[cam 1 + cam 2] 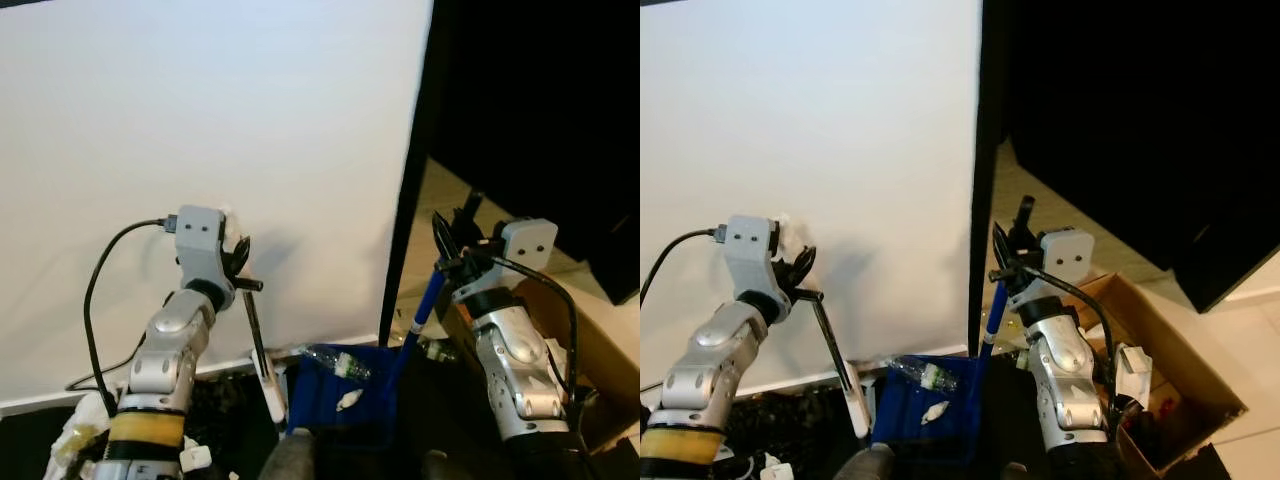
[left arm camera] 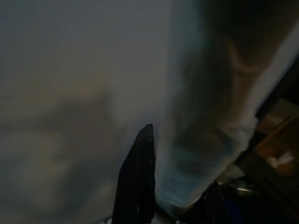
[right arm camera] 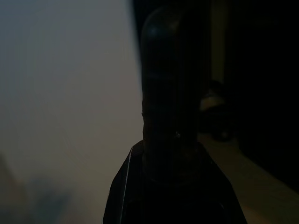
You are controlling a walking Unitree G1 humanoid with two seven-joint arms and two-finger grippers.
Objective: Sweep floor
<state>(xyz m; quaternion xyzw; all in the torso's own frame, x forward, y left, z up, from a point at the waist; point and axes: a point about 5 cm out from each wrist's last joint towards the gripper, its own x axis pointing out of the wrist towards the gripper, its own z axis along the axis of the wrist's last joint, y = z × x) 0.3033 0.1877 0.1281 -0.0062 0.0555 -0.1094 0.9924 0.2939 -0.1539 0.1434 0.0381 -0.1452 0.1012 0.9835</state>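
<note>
A blue dustpan (image 1: pixel 345 395) (bottle inside) is held by the right gripper (image 1: pixel 447 262), a brush handle (image 1: pixel 255 330) is clamped by the left gripper (image 1: pixel 240 268).

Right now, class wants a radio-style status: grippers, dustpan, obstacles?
Left gripper shut on broom handle. Right gripper shut on blue dustpan handle. Dustpan holds bottle, scraps. White wall directly ahead; cardboard box on right.

Matt white wall (image 1: pixel 200 120) behind brushed silver metal arms; a glossy blue plastic dustpan (image 1: pixel 335 395) holds a clear, shiny plastic bottle (image 1: pixel 335 362) and crumpled paper (image 1: pixel 349 400), beside a brown cardboard box (image 1: pixel 1170 370) with a dull finish.
</note>
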